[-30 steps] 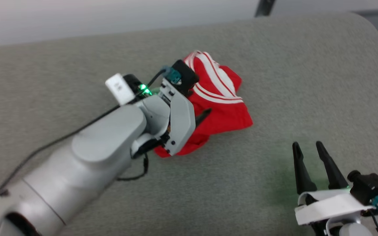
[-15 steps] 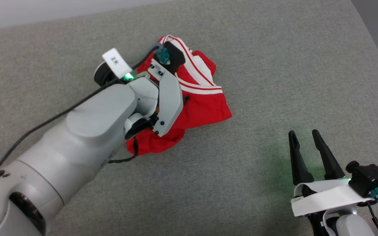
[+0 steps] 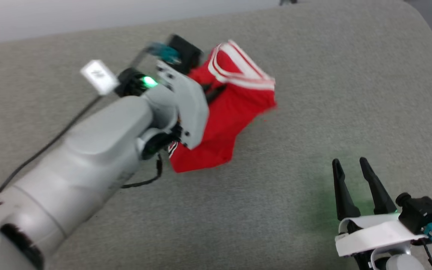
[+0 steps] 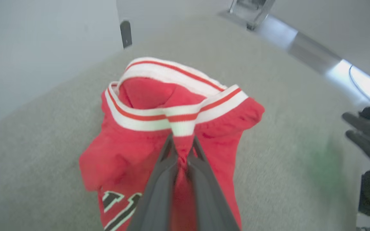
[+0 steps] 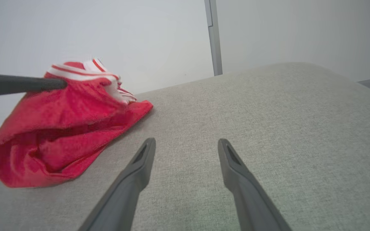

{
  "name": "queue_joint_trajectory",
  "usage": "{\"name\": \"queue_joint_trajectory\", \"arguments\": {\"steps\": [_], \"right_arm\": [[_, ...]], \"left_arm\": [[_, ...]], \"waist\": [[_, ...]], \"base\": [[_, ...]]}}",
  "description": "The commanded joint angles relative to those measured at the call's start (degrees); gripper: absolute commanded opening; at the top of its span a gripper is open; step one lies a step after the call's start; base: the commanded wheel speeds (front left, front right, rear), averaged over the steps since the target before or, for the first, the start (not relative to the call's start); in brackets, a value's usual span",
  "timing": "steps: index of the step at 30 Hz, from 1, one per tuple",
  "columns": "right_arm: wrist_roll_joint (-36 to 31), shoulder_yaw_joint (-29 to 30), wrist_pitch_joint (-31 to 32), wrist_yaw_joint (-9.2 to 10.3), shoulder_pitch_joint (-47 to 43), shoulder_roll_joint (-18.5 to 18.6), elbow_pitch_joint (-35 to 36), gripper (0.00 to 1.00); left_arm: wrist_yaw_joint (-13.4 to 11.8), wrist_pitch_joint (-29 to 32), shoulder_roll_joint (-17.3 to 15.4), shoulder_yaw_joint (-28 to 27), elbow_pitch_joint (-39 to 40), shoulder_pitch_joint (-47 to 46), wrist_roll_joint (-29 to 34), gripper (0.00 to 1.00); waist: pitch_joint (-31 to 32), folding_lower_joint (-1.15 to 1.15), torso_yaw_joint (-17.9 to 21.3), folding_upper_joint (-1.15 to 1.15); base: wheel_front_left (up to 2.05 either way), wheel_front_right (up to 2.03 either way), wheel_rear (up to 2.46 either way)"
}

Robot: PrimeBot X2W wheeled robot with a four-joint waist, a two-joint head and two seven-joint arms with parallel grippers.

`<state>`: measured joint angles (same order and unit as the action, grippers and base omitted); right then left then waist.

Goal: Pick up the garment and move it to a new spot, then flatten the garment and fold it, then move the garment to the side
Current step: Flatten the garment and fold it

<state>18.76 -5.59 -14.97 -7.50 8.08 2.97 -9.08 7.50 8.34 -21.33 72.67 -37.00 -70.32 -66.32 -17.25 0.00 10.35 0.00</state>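
One red garment (image 3: 238, 116), crumpled, white red-striped trim bunched on top, black lettering peeking below; left pincer (image 4: 182, 138) clenched on its trim, right pincer (image 3: 348, 162) spread wide.

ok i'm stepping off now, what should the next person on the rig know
Left tool: shut on the red jersey, pinching it at the striped white trim.
Right tool: open, holding nothing, over the bare grey fabric surface, apart from the jersey.
Jersey: bunched, top raised, lower folds resting on the surface.
Done: the grasp. Left: carry to a new spot, flatten, fold, move aside.
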Motion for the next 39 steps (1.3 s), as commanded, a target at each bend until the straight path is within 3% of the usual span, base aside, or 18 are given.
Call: {"name": "queue_joint_trajectory", "arguments": {"steps": [1, 3, 8, 12, 17, 18, 19, 20, 29, 39], "right_arm": [[-0.56, 0.3, -0.28, 0.02, -1.06, -0.08, 0.05, 1.0], [-0.82, 0.36, -0.28, 0.02, -1.74, 0.11, 0.04, 1.0], [-1.07, 0.89, -0.29, 0.02, -2.59, 0.69, 0.46, 1.0], [-1.32, 1.07, -0.28, 0.02, -2.89, 1.2, 0.78, 1.0], [-1.56, 1.17, -0.28, 0.02, -2.68, 1.67, 1.06, 1.0], [-1.61, 1.17, -0.28, 0.02, -2.67, 1.75, 1.09, 1.0], [-1.65, 1.15, -0.28, 0.02, -2.66, 1.75, 1.13, 1.0], [-1.7, 1.12, -0.28, 0.02, -2.63, 1.74, 1.14, 1.0], [-1.45, 1.18, -0.28, 0.02, -3.14, 1.35, 1.03, 1.0], [-0.52, 0.03, -0.28, 0.02, -1.93, 0.72, 0.91, 1.0]], "left_arm": [[-0.04, -2.25, -1.57, -0.88, 1.06, 1.67, -2.67, 0.05], [-0.04, -4.29, -3.29, -1.85, 2.56, 3.99, -6.34, 0.0], [-0.03, -7.1, -7.86, -4.83, 2.01, 10.61, -14.97, 0.0], [-0.03, -8.18, -9.0, -8.99, -0.16, 15.96, -22.91, 0.0], [-0.03, -7.84, -9.29, -10.88, -4.76, 19.4, -26.72, 0.01], [-0.03, -7.84, -9.37, -10.69, -6.22, 19.47, -26.33, 0.12], [-0.03, -7.85, -9.46, -10.0, -7.45, 19.31, -25.3, 0.43], [-0.03, -8.0, -9.3, -9.55, -8.31, 18.95, -24.6, 1.0], [-0.03, -9.58, -10.9, -5.87, -9.55, 11.97, -16.4, 1.0], [-0.03, -3.04, -7.28, -1.03, -7.16, 5.12, -7.97, 1.0]], "waist": [[2.41, 0.0, -2.67, 0.0], [3.1, 0.0, -3.61, 0.0], [3.73, 0.0, -5.56, 0.0], [3.73, 0.0, -6.65, 0.0], [3.54, 0.0, -7.43, 0.0], [3.52, 0.0, -7.53, 0.0], [3.5, 0.0, -7.6, 0.0], [3.47, 0.0, -7.67, 0.0], [3.88, 0.0, -8.22, 0.0], [2.84, 0.0, -6.74, 0.0]], "base": [[0.0, 0.0, 0.0], [0.0, 0.0, 0.0], [0.0, 0.0, 0.0], [0.0, 0.0, 0.0], [0.0, 0.0, 0.0], [0.0, 0.0, 0.0], [0.0, 0.0, 0.0], [0.0, 0.0, 0.0], [0.0, 0.0, 0.0], [0.0, 0.0, 0.0]]}}
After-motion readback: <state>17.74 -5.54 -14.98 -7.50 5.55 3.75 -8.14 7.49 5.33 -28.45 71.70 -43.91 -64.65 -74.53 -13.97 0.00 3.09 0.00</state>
